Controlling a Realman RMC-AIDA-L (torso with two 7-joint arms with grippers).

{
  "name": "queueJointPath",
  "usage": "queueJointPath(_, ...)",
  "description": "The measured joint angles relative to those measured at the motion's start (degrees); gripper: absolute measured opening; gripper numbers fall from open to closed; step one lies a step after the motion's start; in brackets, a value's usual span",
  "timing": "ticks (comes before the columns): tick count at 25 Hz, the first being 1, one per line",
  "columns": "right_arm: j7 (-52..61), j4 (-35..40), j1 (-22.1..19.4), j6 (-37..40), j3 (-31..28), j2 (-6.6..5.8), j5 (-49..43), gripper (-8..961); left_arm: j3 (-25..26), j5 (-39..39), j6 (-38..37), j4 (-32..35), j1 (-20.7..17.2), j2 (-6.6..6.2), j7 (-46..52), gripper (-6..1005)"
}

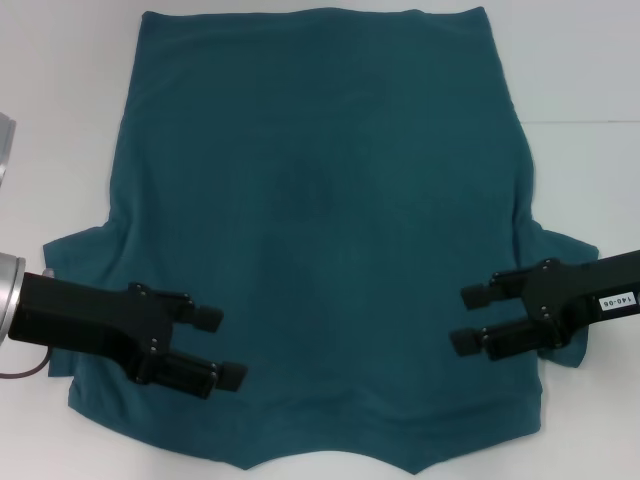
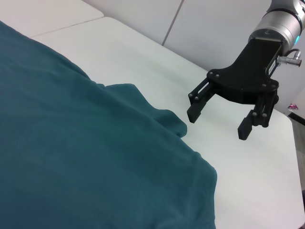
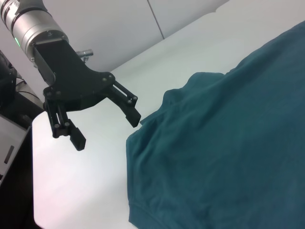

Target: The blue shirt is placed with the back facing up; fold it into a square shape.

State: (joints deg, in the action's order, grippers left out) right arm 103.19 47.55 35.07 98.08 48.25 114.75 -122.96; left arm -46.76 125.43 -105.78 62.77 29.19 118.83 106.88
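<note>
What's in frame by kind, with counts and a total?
Blue shirt: 1, spread flat on the white table
Grippers: 2, left gripper and right gripper, both open, one over each lower side of the shirt
White table: 1
Total: 4

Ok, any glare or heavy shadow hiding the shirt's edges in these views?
Head view: even light, no glare or hard shadow on the blue shirt around the left gripper and right gripper. Both wrist views: white table bright, shirt edges plain against it.
</note>
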Motion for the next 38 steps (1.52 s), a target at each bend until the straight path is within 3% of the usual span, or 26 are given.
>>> queueJointPath(18,0.55,-0.09,0.46,-0.16,-1.19,-0.04,0.0,855,0.47,0.18,0.85,0.07,0.61,0.11,0.94,946)
queueJointPath(24,11.11,-0.59,2.06,-4.43,-9.13,0.09,0.07,855,6.61,0.59,10.34,-0.44,0.65,-0.85,12.29,945)
queueJointPath(32,29.99,-1.44,6.64,-9.6,-9.52,-0.6,-0.25,855,16.1,0.71,13.38,-2.6,0.01,-2.14,28.7,946)
queueJointPath(35,32.82,-4.15,8.77,-14.06,-8.63,-1.57,-0.51,855,18.88,0.77,15.52,-6.48,-0.48,-2.91,31.67,947)
queueJointPath(38,33.66,-9.98,11.25,-18.02,-7.89,-3.8,-0.55,855,20.62,0.78,17.99,-9.87,-1.02,-3.49,31.92,946)
